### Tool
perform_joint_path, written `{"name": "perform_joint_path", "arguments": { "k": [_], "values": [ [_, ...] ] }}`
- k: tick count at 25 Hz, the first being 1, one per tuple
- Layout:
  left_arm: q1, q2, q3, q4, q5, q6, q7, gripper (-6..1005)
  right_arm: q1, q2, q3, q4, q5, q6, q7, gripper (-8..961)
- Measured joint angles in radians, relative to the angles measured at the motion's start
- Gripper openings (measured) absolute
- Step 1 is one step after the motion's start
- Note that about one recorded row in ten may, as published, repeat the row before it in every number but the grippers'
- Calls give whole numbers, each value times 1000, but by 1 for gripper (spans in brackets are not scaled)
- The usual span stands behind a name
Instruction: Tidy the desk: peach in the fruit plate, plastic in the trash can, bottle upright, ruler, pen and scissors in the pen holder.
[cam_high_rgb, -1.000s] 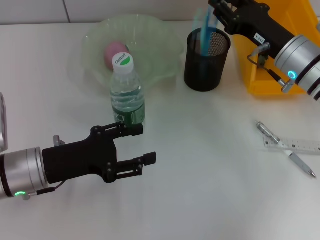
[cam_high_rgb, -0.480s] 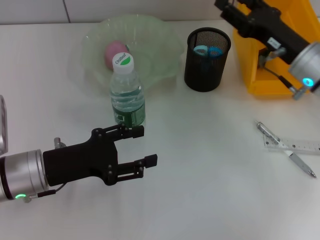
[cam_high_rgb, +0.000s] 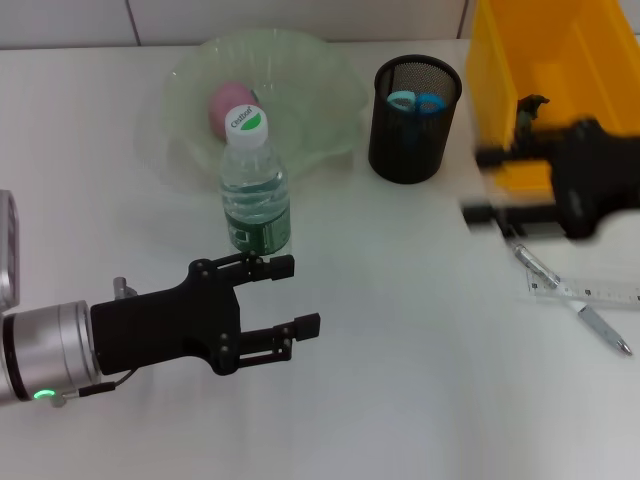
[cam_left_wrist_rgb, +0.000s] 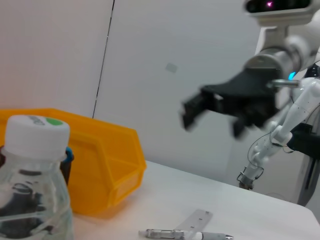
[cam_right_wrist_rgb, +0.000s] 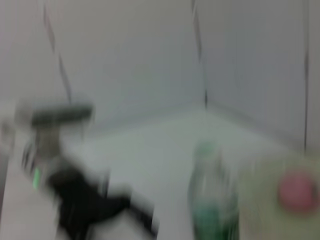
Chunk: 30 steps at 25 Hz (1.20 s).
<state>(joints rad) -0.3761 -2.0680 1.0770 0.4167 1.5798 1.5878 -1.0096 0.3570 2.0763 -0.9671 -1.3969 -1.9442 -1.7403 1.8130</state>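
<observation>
The water bottle (cam_high_rgb: 255, 185) stands upright in front of the pale green fruit plate (cam_high_rgb: 330, 90), which holds the pink peach (cam_high_rgb: 230, 105). The black mesh pen holder (cam_high_rgb: 413, 125) holds blue-handled scissors (cam_high_rgb: 417, 101). A pen (cam_high_rgb: 570, 298) and a clear ruler (cam_high_rgb: 600, 292) lie crossed on the table at the right. My right gripper (cam_high_rgb: 485, 185) is open and empty, blurred, just above and behind them. My left gripper (cam_high_rgb: 298, 295) is open and empty, just in front of the bottle. The bottle (cam_left_wrist_rgb: 30, 190), pen (cam_left_wrist_rgb: 185, 233) and ruler (cam_left_wrist_rgb: 192, 222) also show in the left wrist view. Plastic is in view.
A yellow bin (cam_high_rgb: 560, 60) stands at the back right, beside the pen holder. A grey object (cam_high_rgb: 5, 250) shows at the left edge.
My right gripper let the scissors go into the pen holder, then moved from above it forward towards the pen and ruler. My left gripper has barely moved.
</observation>
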Motion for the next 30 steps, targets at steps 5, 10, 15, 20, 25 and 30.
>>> {"name": "perform_joint_path", "arguments": {
  "k": [5, 10, 15, 20, 25, 30],
  "values": [
    [-2, -1, 1, -1, -3, 7, 0, 750, 45, 3, 1, -291, -326, -243, 109, 662],
    [-4, -2, 1, -4, -4, 11, -1, 750, 63, 3, -19, -381, -601, -294, 119, 660],
    [-12, -1, 0, -10, -4, 11, -5, 750, 70, 4, -48, -336, -715, -278, 100, 657],
    [-31, 2, 8, -12, 1, 14, -14, 750, 84, -1, -40, -273, -759, -228, 37, 655],
    [-35, 2, 8, -12, -3, 19, -15, 750, 119, -12, -39, -151, -781, -150, -45, 653],
    [-40, -1, 3, -12, -5, 21, -24, 750, 175, -28, -38, 6, -792, -87, -138, 650]
  ]
}}
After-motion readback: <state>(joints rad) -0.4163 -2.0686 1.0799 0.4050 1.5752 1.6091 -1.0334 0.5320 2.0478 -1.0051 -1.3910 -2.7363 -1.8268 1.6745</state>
